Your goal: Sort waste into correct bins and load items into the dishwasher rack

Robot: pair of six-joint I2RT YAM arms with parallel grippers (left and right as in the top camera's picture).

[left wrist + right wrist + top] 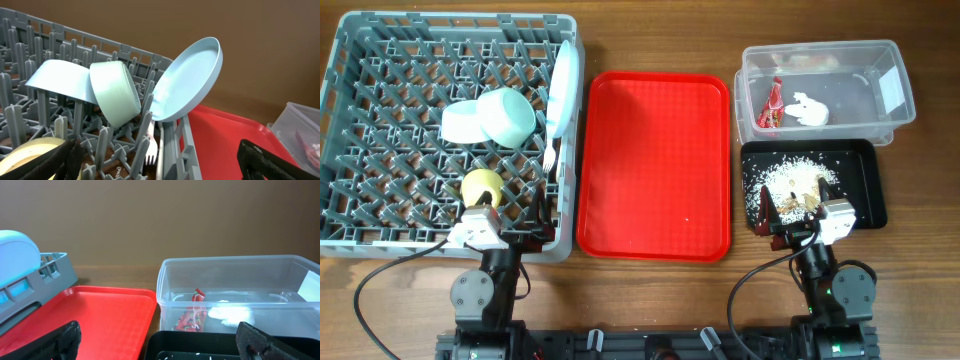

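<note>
Black left gripper (506,208): fingers spread wide with nothing between them. It hangs over the near edge of the large square grey plastic dishwasher rack (342,150).
Black right gripper (792,207): jaws equally wide and empty, over the near end of the shallow black rectangular tray (876,190).
Small yellow cup (482,186): in the rack's near rows, just beside the left gripper's left finger.
Pale grainy rice-like scraps (798,180): heaped in the black tray, with loose grains scattered around the heap.
White plastic fork (150,150): tucked between pegs by the rack's right wall.
Left light blue bowl (465,122): tipped on its side mid-rack.
Right light blue bowl (512,115): tipped too, touching the first.
Pale round plate (563,85): on edge against the rack's right wall.
Large flat red serving tray (655,165): between the rack and the bins, nothing on it.
Clear plastic rectangular tub (820,48): just beyond the black tray. It holds the crinkled red-and-white snack wrapper (773,105) and the crumpled white tissue (810,108).
Spoon: not found in any view.
Step in hand: sorting and loading look finished, so what remains is probably to back off.
Doing it well: lift each wrist straight up before drawing back. That way the left finger should miss the cup and the right should not sweep the rice.
</note>
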